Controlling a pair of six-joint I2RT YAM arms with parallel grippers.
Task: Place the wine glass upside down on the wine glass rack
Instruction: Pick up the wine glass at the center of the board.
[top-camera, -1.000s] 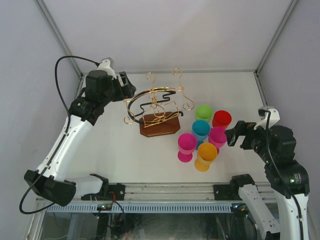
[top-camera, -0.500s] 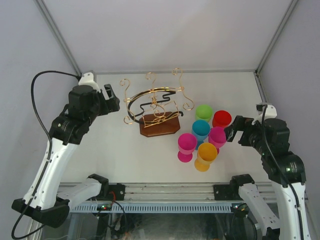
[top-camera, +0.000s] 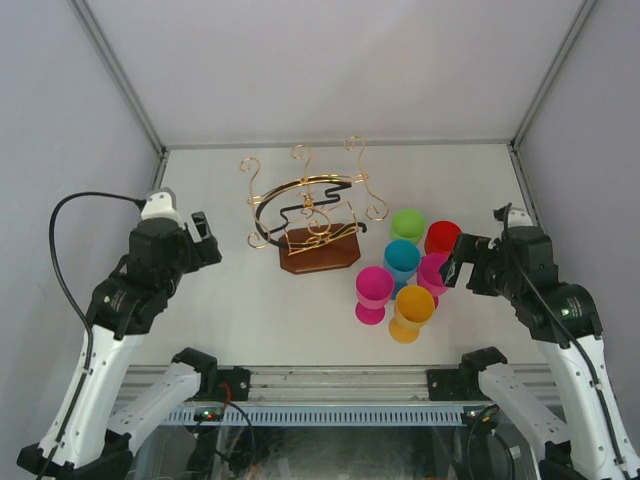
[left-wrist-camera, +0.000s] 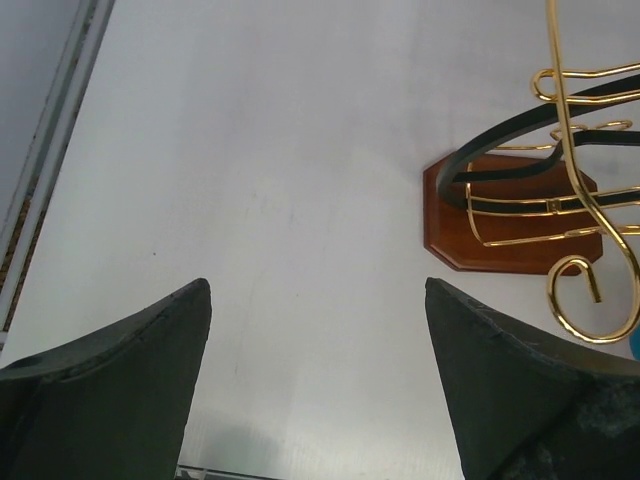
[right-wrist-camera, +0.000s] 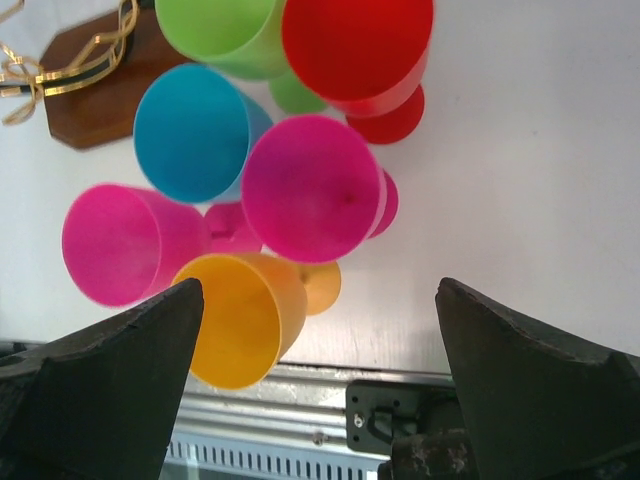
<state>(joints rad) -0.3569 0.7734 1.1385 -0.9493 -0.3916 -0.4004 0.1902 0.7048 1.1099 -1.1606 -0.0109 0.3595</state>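
Observation:
The wine glass rack (top-camera: 312, 215) is a gold wire stand with a black band on a brown wooden base, at the table's middle back; it also shows in the left wrist view (left-wrist-camera: 530, 205). Several coloured plastic wine glasses stand upright to its right: green (top-camera: 407, 224), red (top-camera: 443, 238), blue (top-camera: 402, 257), magenta (top-camera: 434, 271), pink (top-camera: 374, 289) and orange (top-camera: 412, 308). My right gripper (top-camera: 456, 265) is open and empty just right of the magenta glass (right-wrist-camera: 312, 186). My left gripper (top-camera: 205, 240) is open and empty, well left of the rack.
Grey enclosure walls stand close on the left, right and back. The table's front edge carries a metal rail (top-camera: 330, 385) and both arm bases. Bare table (left-wrist-camera: 250, 180) lies between my left gripper and the rack.
My left arm has pulled back from the rack toward the near left. My right gripper has moved down, still just right of the magenta glass.

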